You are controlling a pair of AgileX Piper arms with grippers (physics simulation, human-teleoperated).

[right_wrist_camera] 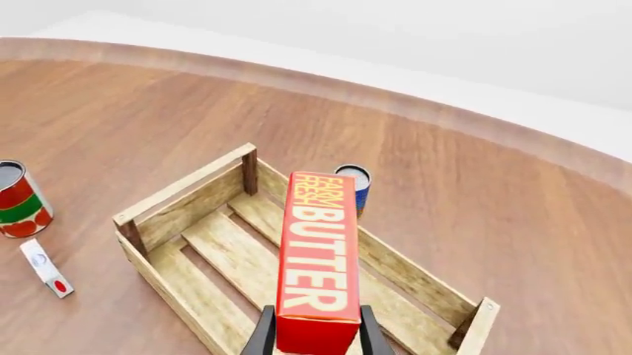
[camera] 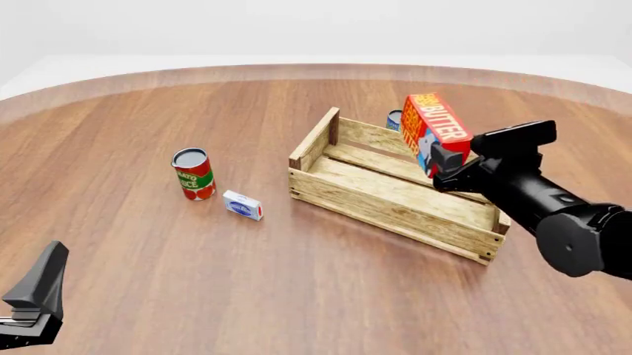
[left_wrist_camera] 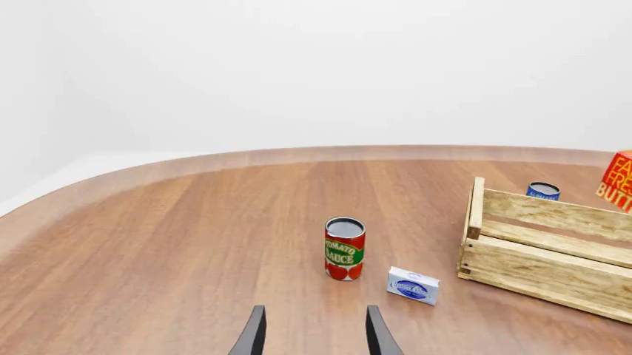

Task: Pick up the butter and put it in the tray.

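The butter [camera: 436,132], a red carton with yellow lettering, is held in my right gripper [camera: 446,161], which is shut on its lower end. It hangs tilted in the air above the right part of the tray [camera: 380,209], a light wooden slat crate. In the right wrist view the butter [right_wrist_camera: 318,259] sits between the fingers [right_wrist_camera: 263,336], over the tray's slatted floor [right_wrist_camera: 222,244]. My left gripper [left_wrist_camera: 316,336] is open and empty, low at the near left, far from the tray [left_wrist_camera: 538,255].
A tomato sauce can [camera: 194,174] stands left of the tray, with a small white-and-blue box [camera: 243,205] lying beside it. A blue can [camera: 395,119] stands behind the tray's far wall. The table's curved far edge [camera: 316,68] runs across the back.
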